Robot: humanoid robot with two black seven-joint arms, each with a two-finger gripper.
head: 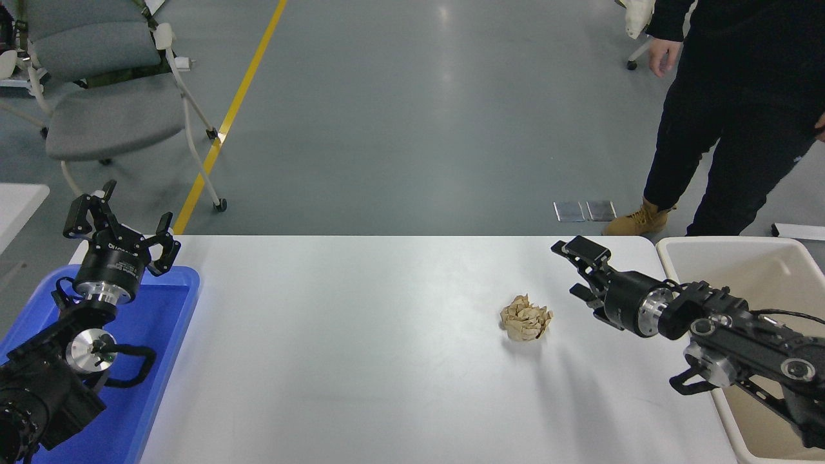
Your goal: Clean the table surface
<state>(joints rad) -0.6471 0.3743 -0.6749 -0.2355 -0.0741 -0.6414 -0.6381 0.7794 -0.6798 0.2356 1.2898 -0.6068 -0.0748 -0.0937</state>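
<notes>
- The table surface point(361, 335), my white bench, fills the lower middle of the head view and runs from the blue tray point(161, 335) on the left to the beige bin point(747, 264) on the right.
- One crumpled brown paper ball point(526, 318) sits on it, right of centre, so I judge the clearing not yet done: that wad has to come off, and the bin just beside the bench's right end looks like the place for it.
- My right tool point(577, 270) lies low over the bench, pointing left, near the wad but not touching it; its fingers are apart and hold nothing.
- My left tool point(122, 225) is parked over the tray's far end, fingers spread and empty.
- Apart from the wad the bench looks bare, matte and unmarked.
- Beyond it is a grey floor with a yellow line point(232, 109), a grey chair point(109, 96) at far left, and a person in black point(728, 109) standing past the far right corner.
</notes>
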